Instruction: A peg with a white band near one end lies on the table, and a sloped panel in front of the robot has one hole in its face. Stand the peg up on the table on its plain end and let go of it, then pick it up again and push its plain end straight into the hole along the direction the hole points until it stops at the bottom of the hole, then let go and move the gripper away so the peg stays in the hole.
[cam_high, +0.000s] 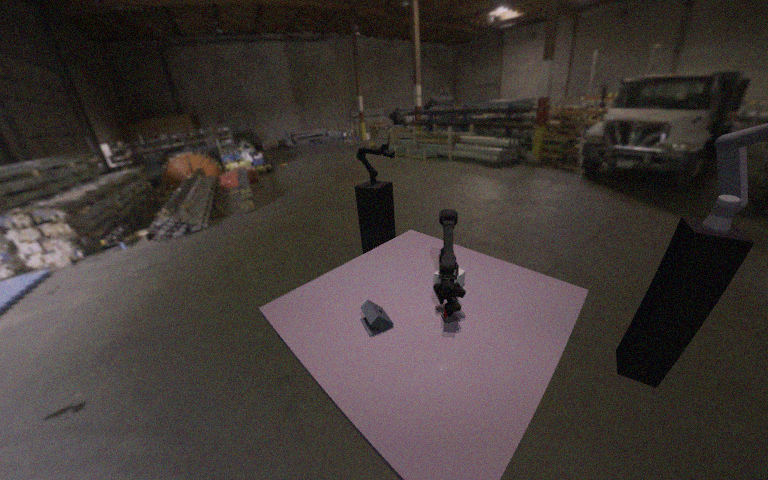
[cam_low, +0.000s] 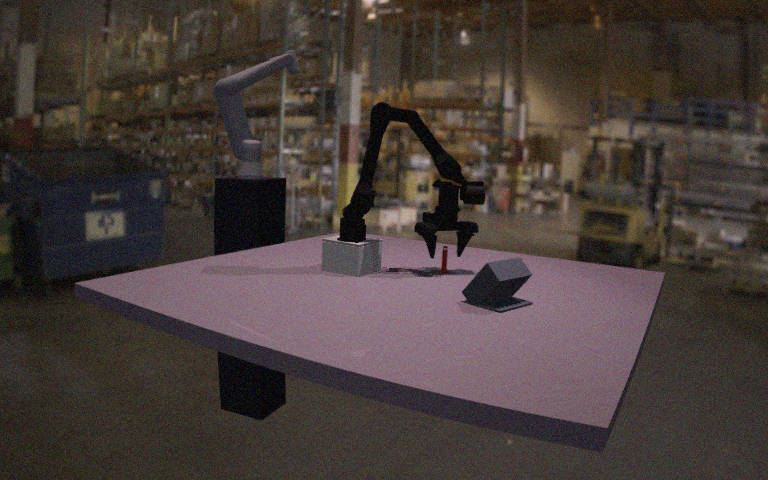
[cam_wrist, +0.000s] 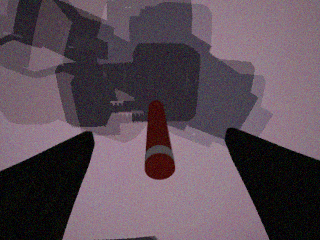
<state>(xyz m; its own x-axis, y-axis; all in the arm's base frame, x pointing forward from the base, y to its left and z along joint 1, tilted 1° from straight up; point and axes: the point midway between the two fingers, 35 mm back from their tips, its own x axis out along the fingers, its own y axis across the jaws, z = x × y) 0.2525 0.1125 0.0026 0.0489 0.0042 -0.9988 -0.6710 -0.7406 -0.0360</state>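
Note:
The red peg (cam_high: 445, 314) (cam_low: 444, 263) (cam_wrist: 158, 131) stands upright on the table, its light-banded end up; the band shows near the top in the wrist view. My gripper (cam_low: 446, 256) (cam_wrist: 160, 136) is open and points down, with its fingertips around the height of the peg's top. In the wrist view the peg shows between the two fingers, touching neither. The grey sloped panel (cam_high: 376, 316) (cam_low: 497, 281) stands on the table apart from the peg; its hole cannot be made out clearly.
The pink table (cam_high: 453, 396) (cam_low: 339, 328) bears the arm's pale base block (cam_low: 351, 257). Black pedestals with other arms stand beyond the table's edges. The arm's shadow lies around the peg.

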